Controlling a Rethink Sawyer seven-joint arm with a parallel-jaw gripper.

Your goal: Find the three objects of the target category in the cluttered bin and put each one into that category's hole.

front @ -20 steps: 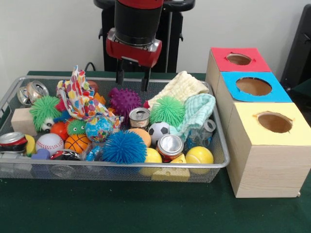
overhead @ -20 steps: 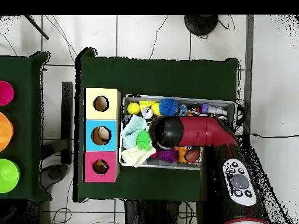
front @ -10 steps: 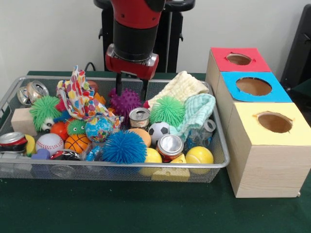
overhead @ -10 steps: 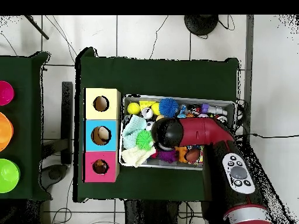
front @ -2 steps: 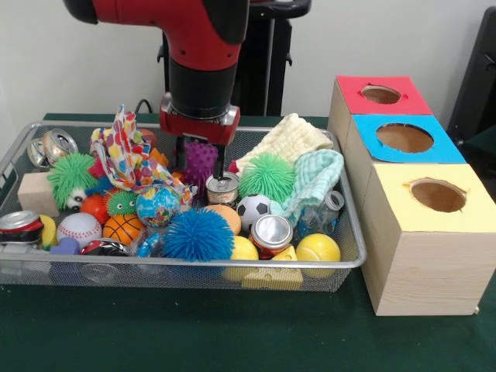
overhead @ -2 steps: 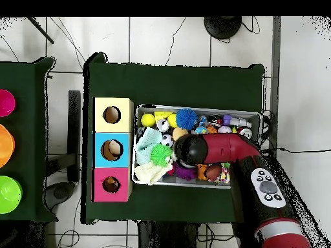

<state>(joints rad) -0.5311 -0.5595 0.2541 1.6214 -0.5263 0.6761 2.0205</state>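
In the front view my gripper [front @ -2 steps: 200, 169] is down in the wire bin [front @ -2 steps: 186, 264], open, with both fingers in front of a purple spiky ball [front @ -2 steps: 200, 157]. The ball is behind the gap between the fingers; whether they touch it I cannot tell. A small can [front @ -2 steps: 222, 188] stands just in front of the finger on the right in that view. In the overhead view the arm's head [overhead @ -2 steps: 191, 149] hides the gripper, and only the purple spiky ball's [overhead @ -2 steps: 185, 173] edge shows beside it. Three boxes with holes stand beside the bin: red [front @ -2 steps: 381, 94], blue [front @ -2 steps: 404, 138] and yellow [front @ -2 steps: 438, 195].
The bin is crowded: a green spiky ball [front @ -2 steps: 266, 176], a blue spiky ball [front @ -2 steps: 198, 235], a soccer ball [front @ -2 steps: 253, 209], another can [front @ -2 steps: 271, 232], a patterned cloth [front @ -2 steps: 128, 155], a cream cloth [front @ -2 steps: 289, 138] and a mint cloth [front @ -2 steps: 315, 177].
The gripper has come down into the bin and shifted slightly left in the front view, from above the purple spiky ball to just in front of it. Nothing in the bin has moved.
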